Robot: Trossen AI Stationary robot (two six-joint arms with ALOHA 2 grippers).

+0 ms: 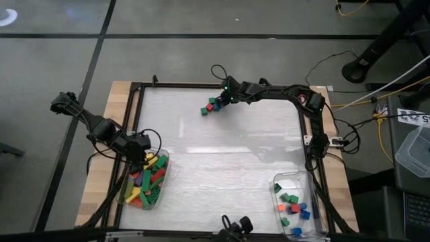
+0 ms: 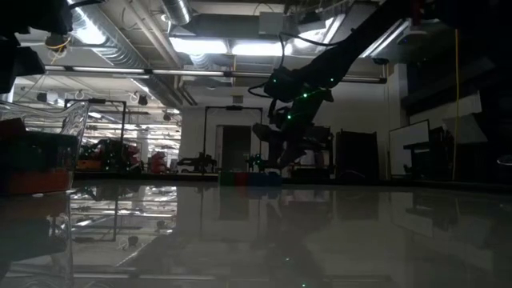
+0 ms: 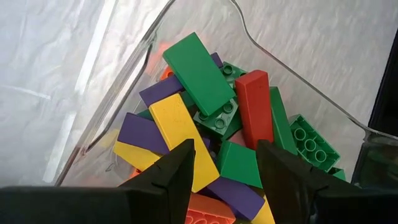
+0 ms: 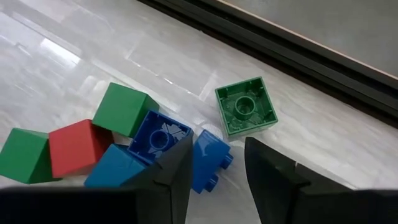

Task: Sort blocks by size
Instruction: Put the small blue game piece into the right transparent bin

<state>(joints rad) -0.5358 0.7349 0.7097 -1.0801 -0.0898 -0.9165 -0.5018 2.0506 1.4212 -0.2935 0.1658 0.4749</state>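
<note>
Right gripper [image 4: 214, 171] over the last loose blocks [image 1: 211, 105]; a "5" is legible on a white label at the high view's right edge.
Its fingers stand apart, empty, straddling a blue block [image 4: 208, 158] beside an upturned green one [image 4: 246, 106]. The left gripper [image 3: 224, 168], parted and empty, hangs over the left tub [image 1: 165, 160], whose long blocks [image 3: 199, 71] lie every way.
</note>
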